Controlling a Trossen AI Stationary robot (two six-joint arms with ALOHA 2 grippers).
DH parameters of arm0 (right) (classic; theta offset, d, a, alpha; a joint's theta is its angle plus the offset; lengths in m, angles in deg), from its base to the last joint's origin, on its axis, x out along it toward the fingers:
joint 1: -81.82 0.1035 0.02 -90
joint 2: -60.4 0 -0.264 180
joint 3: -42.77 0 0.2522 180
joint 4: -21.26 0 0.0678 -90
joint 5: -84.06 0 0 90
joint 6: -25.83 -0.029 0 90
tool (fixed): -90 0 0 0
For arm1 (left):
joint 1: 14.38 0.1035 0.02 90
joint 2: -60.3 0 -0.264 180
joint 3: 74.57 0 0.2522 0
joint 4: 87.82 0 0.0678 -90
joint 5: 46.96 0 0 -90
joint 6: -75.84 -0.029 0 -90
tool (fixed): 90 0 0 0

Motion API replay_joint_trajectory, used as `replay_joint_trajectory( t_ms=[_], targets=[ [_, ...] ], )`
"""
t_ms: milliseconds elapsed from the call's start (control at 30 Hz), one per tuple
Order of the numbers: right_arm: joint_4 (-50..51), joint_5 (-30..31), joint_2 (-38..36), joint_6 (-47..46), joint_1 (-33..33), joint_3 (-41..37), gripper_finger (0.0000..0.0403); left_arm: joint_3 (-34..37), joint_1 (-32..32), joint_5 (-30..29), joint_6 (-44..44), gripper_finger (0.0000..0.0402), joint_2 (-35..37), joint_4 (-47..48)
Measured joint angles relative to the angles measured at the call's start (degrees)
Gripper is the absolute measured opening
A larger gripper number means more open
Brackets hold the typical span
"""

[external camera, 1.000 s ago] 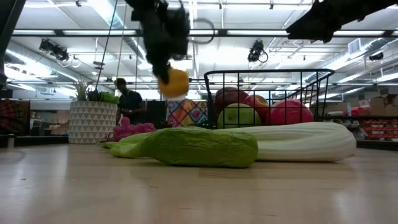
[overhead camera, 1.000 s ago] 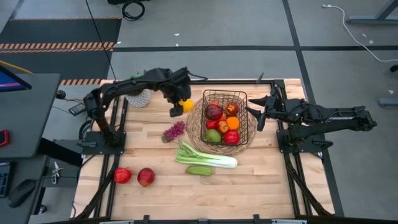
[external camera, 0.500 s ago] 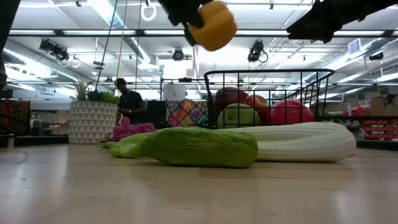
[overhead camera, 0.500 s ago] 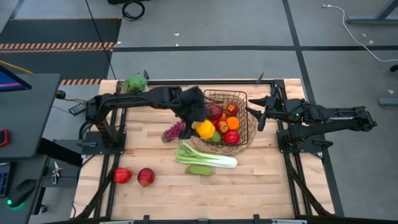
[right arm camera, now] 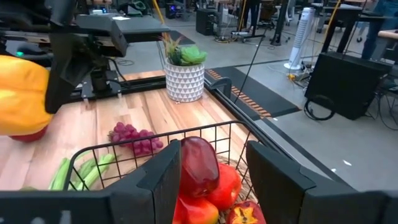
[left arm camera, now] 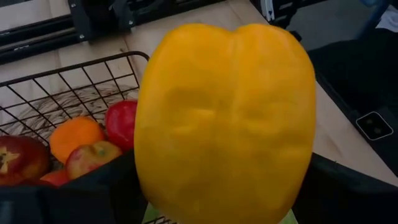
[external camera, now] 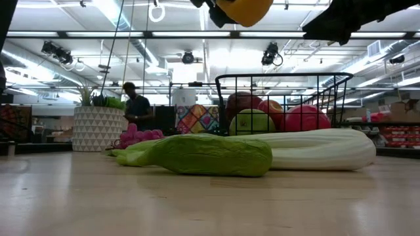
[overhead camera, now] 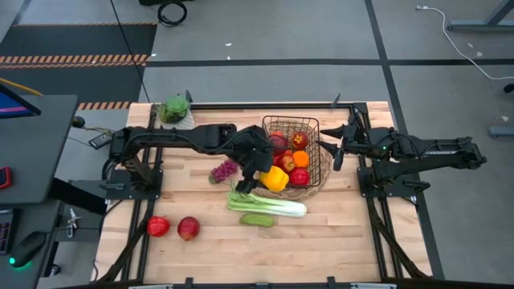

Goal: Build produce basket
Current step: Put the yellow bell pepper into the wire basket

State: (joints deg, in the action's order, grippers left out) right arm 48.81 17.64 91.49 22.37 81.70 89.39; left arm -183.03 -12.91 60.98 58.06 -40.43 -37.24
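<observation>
Above the near-left part of the black wire basket (overhead camera: 291, 150), the left gripper (overhead camera: 261, 172) holds a yellow pepper (overhead camera: 275, 178) in the air, its fingers clamped on the pepper's sides. From the left wrist camera the pepper (left arm camera: 227, 121) fills most of the view, with the basket rim (left arm camera: 74, 74) and fruit to the left of it. From table height the pepper (external camera: 244, 10) shows at the very top, higher than the basket's rim (external camera: 282, 77).

The basket sits on a round woven mat (overhead camera: 254, 157) toward the back of the wooden table (overhead camera: 337, 233). Inside lie red apples (overhead camera: 277, 144), an orange (overhead camera: 300, 159) and a red pepper (overhead camera: 299, 177).

On the table in front of the basket lie a pale-green leek (overhead camera: 269, 202) and, just beside it, a green cucumber (overhead camera: 257, 219). Purple grapes (overhead camera: 224, 169) lie left of the mat. Two red apples (overhead camera: 173, 227) rest well apart from the rest, near the front-left corner. A leafy plant in a white pot (overhead camera: 174, 110) stands at the back-left edge.

The right gripper (overhead camera: 336, 150) hovers just beside the basket's right side, its fingers (right arm camera: 158, 180) parted and holding nothing; its wrist camera looks over the basket wall (right arm camera: 149, 140) at the red produce inside.

A person (external camera: 135, 105) stands in the room far behind the table.
</observation>
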Motion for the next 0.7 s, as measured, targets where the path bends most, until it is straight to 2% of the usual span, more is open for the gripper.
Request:
replay_joint_trajectory(
  t_ms=[300, 367, 467, 700],
  targets=[
    [0.0, -0.8, 0.0, 0.0, 0.0, 0.0, 0.0187, 0.0, -0.1, -0.3, -0.1, 0.0307, 0.0, 0.0],
    [0.0, -0.8, 0.0, 0.0, 0.0, 0.0, 0.0187, 0.0, -0.1, -1.3, -3.2, 0.0307, 0.0, 0.0],
    [0.0, -0.8, 0.0, 0.0, 0.0, 0.0, 0.0187, 0.0, -0.1, -4.5, -16.1, 0.0307, 0.0, 0.0],
    [0.0, -0.8, 0.0, 0.0, 0.0, 0.0, 0.0187, 0.0, 0.4, -13.5, -53.5, 0.0307, 0.0, -2.6]
  ],
)
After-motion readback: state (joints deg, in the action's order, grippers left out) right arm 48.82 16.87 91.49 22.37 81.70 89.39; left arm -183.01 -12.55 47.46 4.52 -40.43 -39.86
